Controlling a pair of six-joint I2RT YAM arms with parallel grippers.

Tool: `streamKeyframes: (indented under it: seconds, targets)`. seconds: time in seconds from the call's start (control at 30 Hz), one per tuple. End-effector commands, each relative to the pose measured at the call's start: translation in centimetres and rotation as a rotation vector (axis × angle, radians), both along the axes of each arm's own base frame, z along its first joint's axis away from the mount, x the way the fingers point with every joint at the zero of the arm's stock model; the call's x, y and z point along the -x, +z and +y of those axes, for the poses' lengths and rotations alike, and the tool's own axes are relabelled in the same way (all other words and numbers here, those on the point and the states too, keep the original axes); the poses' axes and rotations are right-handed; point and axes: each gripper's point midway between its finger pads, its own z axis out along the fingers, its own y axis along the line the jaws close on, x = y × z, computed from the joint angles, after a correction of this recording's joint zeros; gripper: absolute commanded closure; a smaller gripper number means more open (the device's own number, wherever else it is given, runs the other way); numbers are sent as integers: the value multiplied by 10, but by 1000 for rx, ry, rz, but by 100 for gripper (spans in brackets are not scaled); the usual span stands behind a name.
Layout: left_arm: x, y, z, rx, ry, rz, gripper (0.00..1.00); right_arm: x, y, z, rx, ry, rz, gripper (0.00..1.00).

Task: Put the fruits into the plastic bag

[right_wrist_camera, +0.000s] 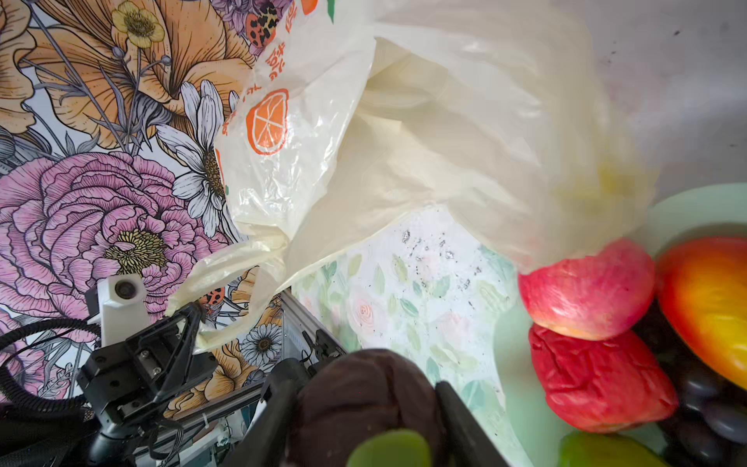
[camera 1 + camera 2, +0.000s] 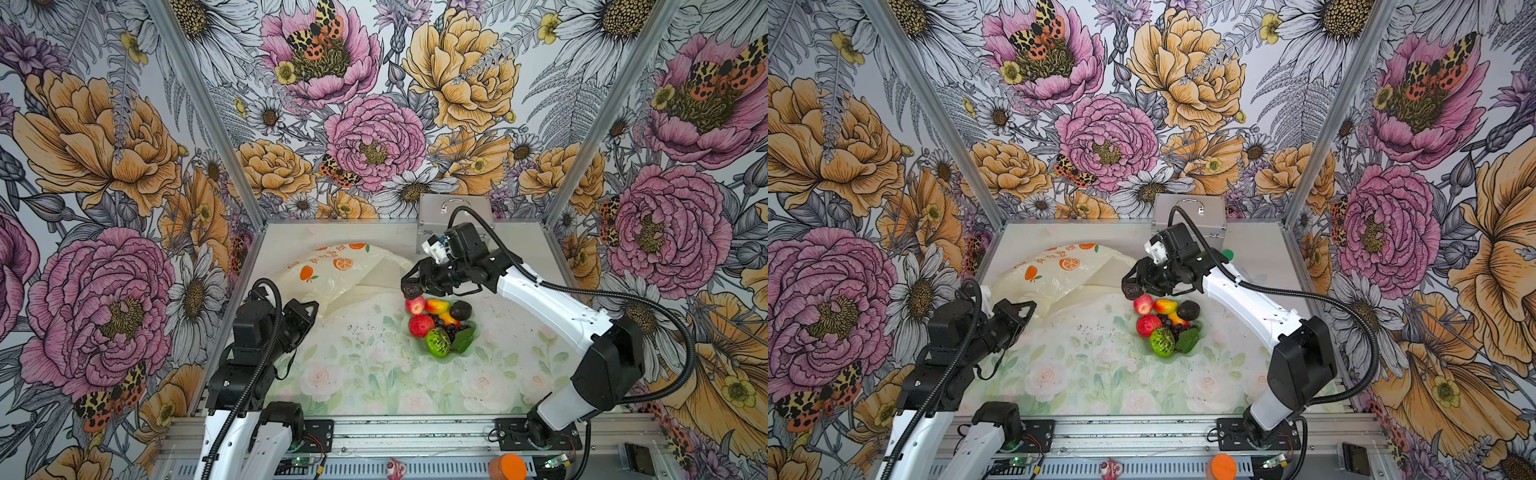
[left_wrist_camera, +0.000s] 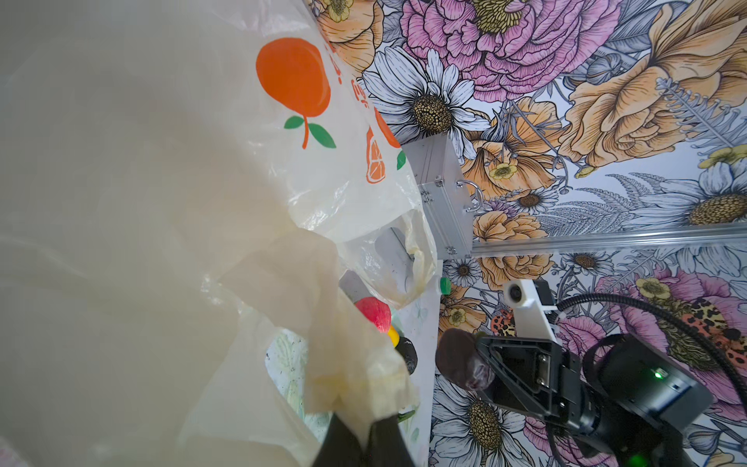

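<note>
Fruits: one dark brown fruit (image 1: 364, 390) sits clamped between the fingers of the right gripper (image 2: 410, 289), just beside the apple (image 2: 414, 305) on the bag's side of the pale green dish (image 1: 687, 206). Heaped in that dish: mango (image 2: 437, 306), avocado (image 2: 460, 310), strawberry (image 2: 420, 325), bumpy green fruit, grape bunch (image 2: 451, 330), leaf (image 2: 463, 340). Plastic bag (image 2: 332, 270): held up with its mouth open, back left of the dish. Left gripper (image 2: 312, 306): fingers pinched tight on the bag's near edge. Silver case (image 2: 432, 216): against the back wall.
</note>
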Motion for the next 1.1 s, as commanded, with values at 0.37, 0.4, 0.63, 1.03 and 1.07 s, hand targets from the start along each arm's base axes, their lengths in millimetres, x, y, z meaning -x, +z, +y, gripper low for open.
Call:
streamKeyframes:
  seconds: [0.37,0.4,0.63,1.03,1.07]
  targets:
    - [-7,14,-16,76,31,-41,100,-22,-30,91,-43,155,31,56]
    - [-9,16,-18,76,28,-46,100,-24,-36,96,-40,159,40,55]
    - [-19,17,-34,71,-2,-47,100,-22,-62,131,-16,180,74,55]
    - [-30,8,-60,93,-66,-35,100,-57,-109,146,-84,-108,191,52]
    - [-30,9,-63,93,-75,-40,100,-61,-110,147,-101,-145,208,51]
